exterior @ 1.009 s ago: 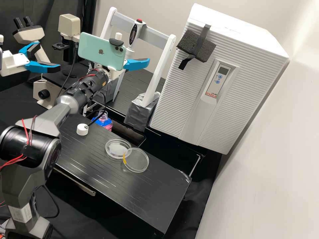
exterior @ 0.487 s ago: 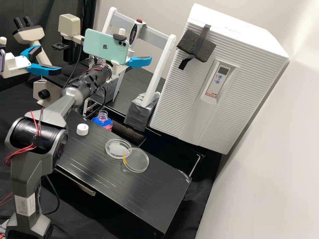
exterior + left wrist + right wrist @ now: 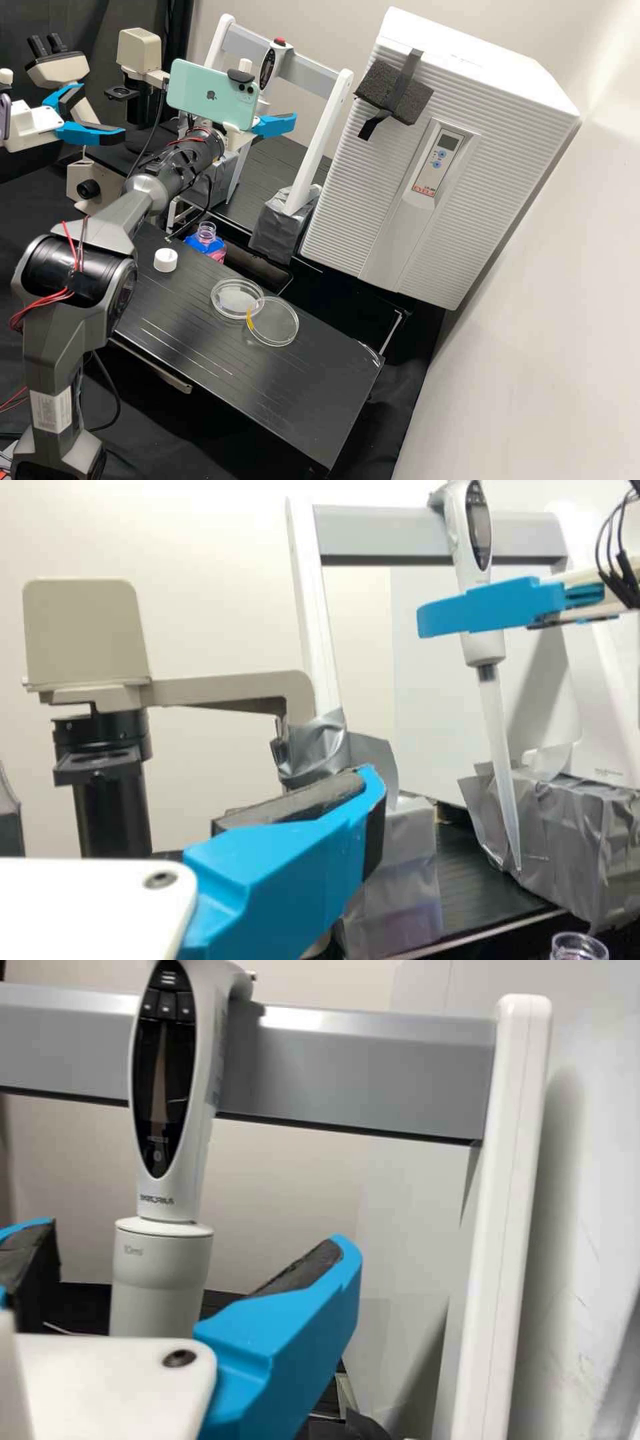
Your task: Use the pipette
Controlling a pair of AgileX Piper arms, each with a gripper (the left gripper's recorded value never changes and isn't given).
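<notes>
A white-grey pipette [image 3: 269, 65] hangs upright from the grey crossbar of a white rack [image 3: 320, 133] at the back of the bench. My right gripper [image 3: 257, 123] is at the rack, with the pipette's lower body [image 3: 160, 1280] standing between its two blue fingers [image 3: 290, 1330]. I cannot tell whether a finger touches it. The left wrist view shows the pipette [image 3: 478, 600] with its long clear tip [image 3: 503, 790] pointing down. My left gripper [image 3: 77, 117] is open and holds nothing at the far left, near a microscope.
A black tray [image 3: 293, 393] in front carries two clear petri dishes [image 3: 237, 297] [image 3: 273, 321] and a white cap [image 3: 165, 259]; an uncapped bottle of blue-pink liquid [image 3: 209, 241] stands just behind it. A large white ribbed appliance [image 3: 413, 220] stands at the right. Microscopes [image 3: 60, 67] stand at the back left.
My right arm has pushed forward, bringing its gripper in around the pipette on the rack. The left gripper has shifted only slightly.
</notes>
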